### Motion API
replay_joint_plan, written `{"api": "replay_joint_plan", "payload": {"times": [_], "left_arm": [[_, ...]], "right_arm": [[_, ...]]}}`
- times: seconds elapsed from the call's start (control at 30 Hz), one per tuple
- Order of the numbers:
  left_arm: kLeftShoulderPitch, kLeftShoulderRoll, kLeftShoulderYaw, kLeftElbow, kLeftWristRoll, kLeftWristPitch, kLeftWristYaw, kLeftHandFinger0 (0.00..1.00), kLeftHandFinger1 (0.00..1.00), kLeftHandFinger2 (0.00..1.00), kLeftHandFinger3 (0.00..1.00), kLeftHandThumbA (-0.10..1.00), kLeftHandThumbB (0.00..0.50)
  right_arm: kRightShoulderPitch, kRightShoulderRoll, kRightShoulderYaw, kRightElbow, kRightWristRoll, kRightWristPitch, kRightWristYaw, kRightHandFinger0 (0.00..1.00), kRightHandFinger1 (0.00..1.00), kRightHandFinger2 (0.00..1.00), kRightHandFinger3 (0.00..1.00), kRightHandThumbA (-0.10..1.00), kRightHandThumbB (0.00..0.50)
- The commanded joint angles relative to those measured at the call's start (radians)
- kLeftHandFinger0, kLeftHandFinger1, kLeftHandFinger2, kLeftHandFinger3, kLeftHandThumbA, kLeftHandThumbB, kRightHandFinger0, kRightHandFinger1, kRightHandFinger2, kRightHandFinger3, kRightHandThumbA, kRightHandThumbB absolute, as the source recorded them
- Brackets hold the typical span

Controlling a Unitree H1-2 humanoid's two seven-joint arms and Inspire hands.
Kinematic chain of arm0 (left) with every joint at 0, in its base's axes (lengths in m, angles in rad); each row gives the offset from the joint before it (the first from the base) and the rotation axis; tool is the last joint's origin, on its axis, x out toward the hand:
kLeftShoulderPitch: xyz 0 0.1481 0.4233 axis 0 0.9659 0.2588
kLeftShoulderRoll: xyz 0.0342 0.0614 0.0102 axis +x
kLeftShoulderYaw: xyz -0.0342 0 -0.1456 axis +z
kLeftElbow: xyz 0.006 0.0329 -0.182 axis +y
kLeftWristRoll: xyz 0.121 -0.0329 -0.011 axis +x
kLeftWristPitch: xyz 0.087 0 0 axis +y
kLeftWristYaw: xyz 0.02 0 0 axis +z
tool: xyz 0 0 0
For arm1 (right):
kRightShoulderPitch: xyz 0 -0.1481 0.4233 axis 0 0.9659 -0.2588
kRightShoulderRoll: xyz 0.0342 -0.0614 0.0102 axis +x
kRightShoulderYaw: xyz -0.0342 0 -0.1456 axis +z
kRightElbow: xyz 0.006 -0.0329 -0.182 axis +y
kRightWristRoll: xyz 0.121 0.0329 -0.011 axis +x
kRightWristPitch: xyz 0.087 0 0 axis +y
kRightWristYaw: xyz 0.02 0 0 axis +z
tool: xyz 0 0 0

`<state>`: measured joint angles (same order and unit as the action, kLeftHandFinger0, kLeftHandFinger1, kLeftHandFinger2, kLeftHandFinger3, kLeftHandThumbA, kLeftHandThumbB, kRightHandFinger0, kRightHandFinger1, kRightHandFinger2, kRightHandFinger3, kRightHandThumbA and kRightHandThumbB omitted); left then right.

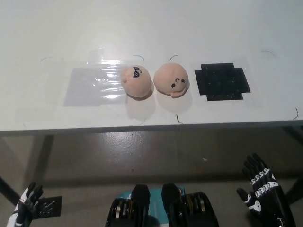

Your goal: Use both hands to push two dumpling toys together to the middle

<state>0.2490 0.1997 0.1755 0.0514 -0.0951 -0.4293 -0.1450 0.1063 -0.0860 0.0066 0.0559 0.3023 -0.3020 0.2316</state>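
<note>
Peach dumpling toys (pixel 136 81) (pixel 171 79) are seen side by side on the tabletop (pixel 151 28); left hand (pixel 26 208) and right hand (pixel 260 187) are held spread, empty, below its edge.

Two peach-coloured dumpling toys are seen on a white counter (pixel 151 28). The left dumpling toy (pixel 137 81) is printed with black sunglasses; the right dumpling toy (pixel 171 80) is marked with a black winking face. A clear glossy film (pixel 90 86) and a black cross-shaped mat (pixel 221 81) are shown. The left hand (pixel 26 208) is white and black, the right hand (pixel 261 187) black with white markings.
</note>
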Motion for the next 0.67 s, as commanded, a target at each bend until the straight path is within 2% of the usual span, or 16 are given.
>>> {"api": "replay_joint_plan", "payload": {"times": [0.0, 0.03, 0.1, 0.13, 0.17, 0.3, 0.4, 0.43, 0.63], "left_arm": [[-0.014, -0.003, 0.008, 0.011, -0.004, -0.041, -0.014, 1.00, 1.00, 1.00, 1.00, 1.00, 0.377], [-0.017, -0.006, 0.007, 0.014, 0.001, -0.041, -0.009, 1.00, 1.00, 1.00, 1.00, 1.00, 0.381], [-0.022, -0.009, 0.007, 0.020, 0.007, -0.041, -0.003, 1.00, 1.00, 1.00, 1.00, 1.00, 0.380], [-0.022, -0.009, 0.008, 0.023, 0.010, -0.041, -0.002, 1.00, 1.00, 1.00, 1.00, 1.00, 0.379], [-0.023, -0.010, 0.007, 0.025, 0.012, -0.041, -0.004, 1.00, 1.00, 1.00, 1.00, 1.00, 0.362], [-0.027, -0.014, 0.009, 0.033, 0.004, -0.041, -0.013, 1.00, 1.00, 1.00, 1.00, 1.00, 0.351], [-0.029, -0.016, 0.010, 0.039, -0.007, -0.041, -0.019, 1.00, 1.00, 1.00, 1.00, 1.00, 0.350], [-0.025, -0.017, 0.010, 0.039, -0.006, -0.041, -0.018, 1.00, 1.00, 1.00, 1.00, 1.00, 0.358], [-0.016, -0.022, 0.011, 0.041, -0.006, -0.041, -0.020, 1.00, 1.00, 1.00, 1.00, 1.00, 0.352]], "right_arm": [[-0.016, -0.001, -0.012, -0.010, 0.011, -0.028, 0.011, 1.00, 1.00, 1.00, 1.00, 1.00, 0.366], [-0.016, -0.001, -0.013, -0.011, 0.011, -0.022, 0.009, 1.00, 1.00, 1.00, 1.00, 1.00, 0.369], [-0.019, -0.001, -0.014, -0.004, 0.016, -0.026, 0.013, 1.00, 1.00, 1.00, 1.00, 1.00, 0.331], [-0.017, 0.000, -0.014, -0.006, 0.008, -0.023, 0.008, 1.00, 1.00, 1.00, 1.00, 1.00, 0.328], [-0.021, -0.002, -0.016, 0.007, 0.007, -0.038, 0.012, 1.00, 1.00, 1.00, 1.00, 1.00, 0.308], [-0.024, 0.006, -0.023, 0.010, 0.014, -0.043, 0.007, 1.00, 1.00, 1.00, 1.00, 1.00, 0.311], [-0.024, 0.008, -0.027, 0.011, 0.020, -0.040, 0.009, 1.00, 1.00, 1.00, 1.00, 1.00, 0.331], [-0.025, 0.008, -0.027, 0.015, 0.019, -0.038, 0.010, 1.00, 1.00, 1.00, 1.00, 1.00, 0.356], [-0.016, 0.006, -0.030, 0.016, 0.011, -0.048, 0.013, 1.00, 1.00, 1.00, 1.00, 1.00, 0.341]]}}
